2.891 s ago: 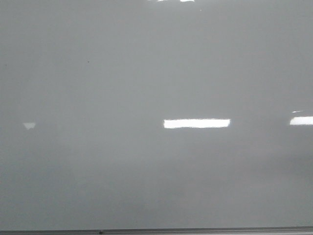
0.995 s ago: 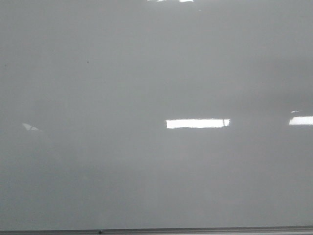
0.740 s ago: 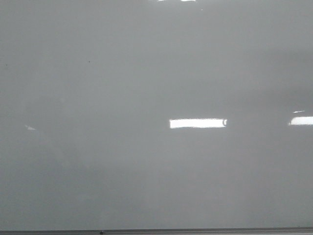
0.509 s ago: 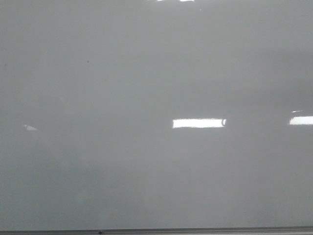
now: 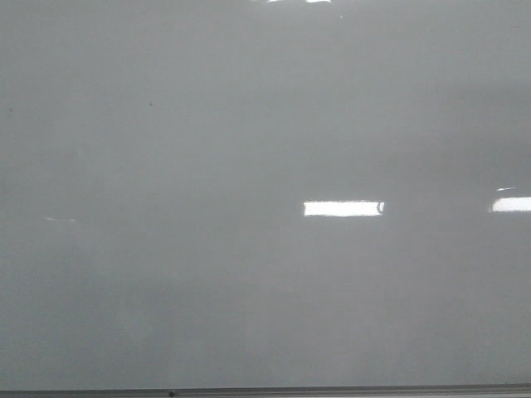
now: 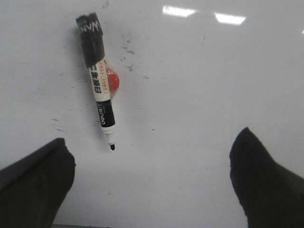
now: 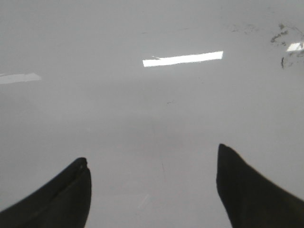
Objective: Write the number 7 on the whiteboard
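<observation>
The whiteboard fills the front view, glossy pale grey, with no number 7 showing on it and neither gripper in sight. In the left wrist view a black-and-white marker lies flat on the whiteboard, its bare black tip pointing toward my left gripper. That gripper is open and empty, a short way back from the tip, which lies nearer one finger. A small red round piece sits against the marker's barrel. My right gripper hangs open and empty over bare whiteboard.
A thin grey frame edge runs along the board's near side. Bright glare bars lie on the surface. Faint ink smudges sit around the marker, and more smudges lie beyond the right gripper.
In the front view the central glare bar has shortened from its left end, and the small pale reflection at the far left has faded to a faint streak.
</observation>
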Action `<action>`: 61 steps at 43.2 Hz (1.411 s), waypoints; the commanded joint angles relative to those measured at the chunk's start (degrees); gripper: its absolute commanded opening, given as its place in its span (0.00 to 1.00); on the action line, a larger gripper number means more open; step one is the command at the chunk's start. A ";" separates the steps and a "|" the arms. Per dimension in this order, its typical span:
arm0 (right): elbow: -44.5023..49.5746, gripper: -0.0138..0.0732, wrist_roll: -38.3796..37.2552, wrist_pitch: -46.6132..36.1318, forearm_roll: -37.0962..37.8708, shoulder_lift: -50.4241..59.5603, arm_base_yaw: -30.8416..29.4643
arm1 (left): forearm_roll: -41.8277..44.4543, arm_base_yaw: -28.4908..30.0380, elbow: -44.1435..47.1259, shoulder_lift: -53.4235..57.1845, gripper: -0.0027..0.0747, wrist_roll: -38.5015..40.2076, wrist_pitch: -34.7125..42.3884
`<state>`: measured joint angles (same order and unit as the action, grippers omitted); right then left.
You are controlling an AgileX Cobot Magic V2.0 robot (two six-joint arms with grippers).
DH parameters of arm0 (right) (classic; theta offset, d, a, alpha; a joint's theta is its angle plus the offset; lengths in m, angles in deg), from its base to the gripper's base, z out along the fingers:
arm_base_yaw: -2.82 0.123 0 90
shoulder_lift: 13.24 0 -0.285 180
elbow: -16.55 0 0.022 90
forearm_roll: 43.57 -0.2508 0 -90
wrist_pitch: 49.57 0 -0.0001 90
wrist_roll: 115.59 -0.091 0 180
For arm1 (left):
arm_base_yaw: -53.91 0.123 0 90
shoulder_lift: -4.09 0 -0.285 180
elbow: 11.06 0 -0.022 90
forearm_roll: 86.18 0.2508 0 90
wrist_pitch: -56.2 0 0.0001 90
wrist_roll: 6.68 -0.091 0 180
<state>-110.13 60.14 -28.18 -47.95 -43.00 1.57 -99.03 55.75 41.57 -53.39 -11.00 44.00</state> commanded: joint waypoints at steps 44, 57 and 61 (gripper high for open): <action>-2.23 0.81 -0.09 -4.68 0.65 -0.74 0.07 | -0.57 4.25 -11.41 -34.03 0.30 0.51 22.07; -2.23 0.81 -0.09 -4.75 0.65 -0.74 0.07 | -0.04 4.03 -12.76 -29.30 0.01 -0.22 12.54; -2.23 0.81 -0.09 -4.64 0.65 -0.74 0.07 | 2.33 2.99 -15.29 -24.96 0.01 -1.75 4.33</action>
<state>-110.13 60.14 -28.18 -47.95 -43.00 1.57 -98.24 59.75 29.86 -83.98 -11.68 51.06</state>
